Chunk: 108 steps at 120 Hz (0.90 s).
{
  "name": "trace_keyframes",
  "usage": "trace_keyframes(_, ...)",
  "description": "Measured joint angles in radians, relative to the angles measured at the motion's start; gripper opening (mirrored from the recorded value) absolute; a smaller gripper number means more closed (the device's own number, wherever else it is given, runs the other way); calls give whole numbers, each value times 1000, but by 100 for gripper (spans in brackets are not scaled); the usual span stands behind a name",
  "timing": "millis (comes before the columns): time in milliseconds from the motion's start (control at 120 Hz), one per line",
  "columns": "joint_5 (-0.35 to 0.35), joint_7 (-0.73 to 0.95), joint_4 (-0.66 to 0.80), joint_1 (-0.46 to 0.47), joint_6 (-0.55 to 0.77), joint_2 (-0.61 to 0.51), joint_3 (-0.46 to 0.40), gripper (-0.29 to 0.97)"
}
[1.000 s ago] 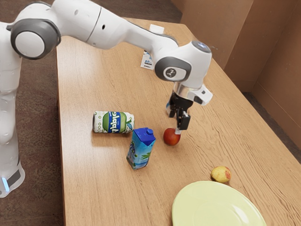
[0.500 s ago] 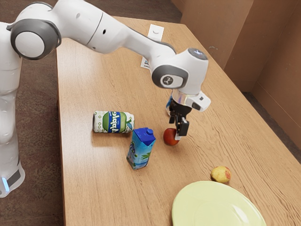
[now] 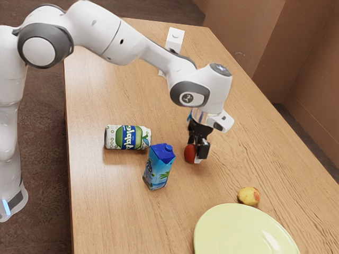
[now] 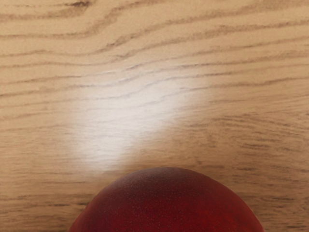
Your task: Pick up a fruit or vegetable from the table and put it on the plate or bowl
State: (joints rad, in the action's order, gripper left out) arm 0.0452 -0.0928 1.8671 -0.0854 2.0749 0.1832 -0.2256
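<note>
A dark red fruit (image 3: 189,153) is sitting on the wooden counter (image 3: 106,211), just beside a blue juice carton (image 3: 159,166), on the exterior view's right of that carton. The black gripper (image 3: 195,153) is straddling the fruit with its jaws apart, one on either side, and nothing is lifting off the wood yet. In the wrist view the fruit's red dome (image 4: 166,200) is lying directly under the hand against bare counter (image 4: 145,72).

The grasp appears to be the step in hand. The next move is calling for the jaws to close on the fruit, followed by a straight lift before any sideways travel, so the carton is not knocked.

The pale green plate (image 3: 241,233) is waiting well apart from the carton, nearer the camera and toward the exterior view's right. A small yellow fruit (image 3: 249,196) is resting just behind the plate, close to its rim. A toppled drink can (image 3: 127,137) is lying just behind the carton.
</note>
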Motion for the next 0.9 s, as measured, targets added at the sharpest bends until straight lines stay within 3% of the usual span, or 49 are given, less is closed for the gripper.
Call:
trace_keyframes(75,-3,0,2,-1,8,4,0,65)
trace_keyframes(275,-15,-2,3,-1,20,18,0,39)
trace_keyframes(500,-13,-10,-10,-2,1,-38,-10,36)
trace_keyframes(583,-4,-13,-114,4,-58,-58,-41,36)
trace_keyframes(725,38,-15,-292,110,-151,-19,-58,36)
trace_keyframes(900,65,-15,-354,335,-206,-3,-60,36)
